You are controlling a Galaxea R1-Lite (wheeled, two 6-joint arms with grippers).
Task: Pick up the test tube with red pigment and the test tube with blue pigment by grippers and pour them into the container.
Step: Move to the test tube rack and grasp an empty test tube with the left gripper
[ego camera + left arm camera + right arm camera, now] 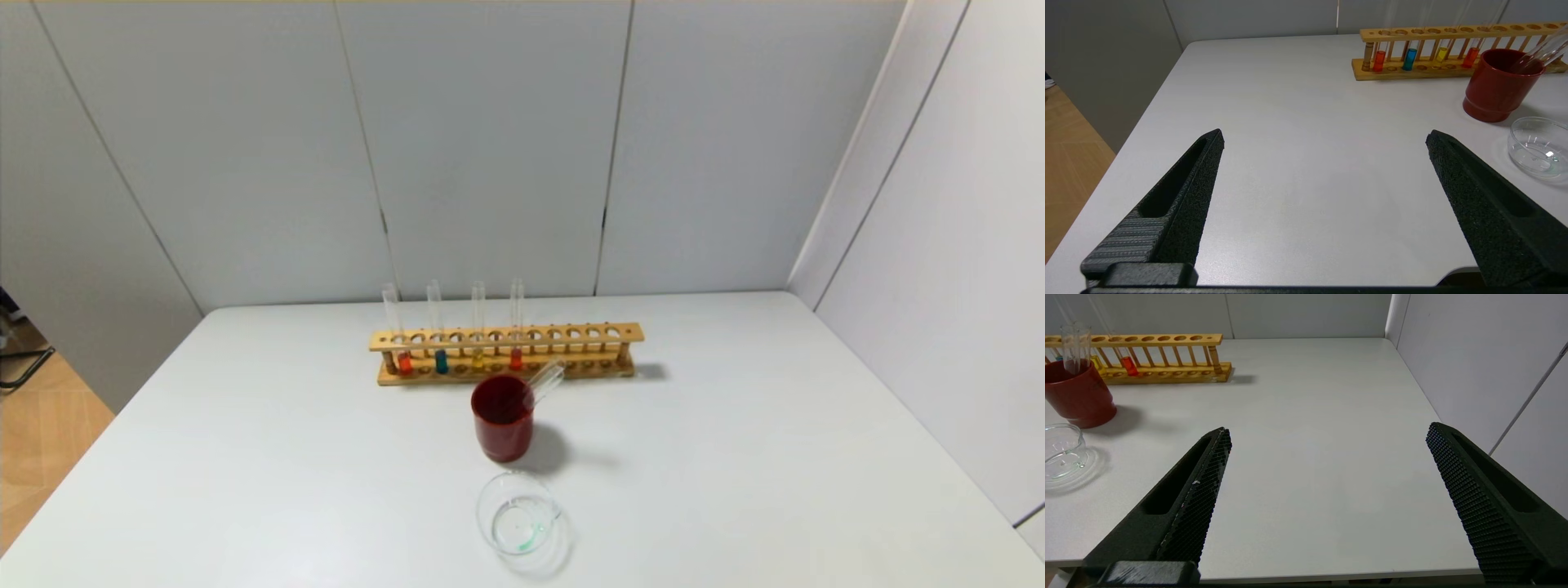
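The light is bright, even and soft, and it seems to come from above and a little from the left. The red cup (502, 418) throws a soft shadow to the lower right on the white table (735, 457). The wooden rack (506, 353) has a small shadow at its right end. The glass beaker (519, 514) shows weak reflections. The head view looks slightly soft. The wall panels bend near the frame edges.

Wooden rack (506, 353), clear glass container (518, 514), glossy red cup (502, 418), matt white table (735, 457)
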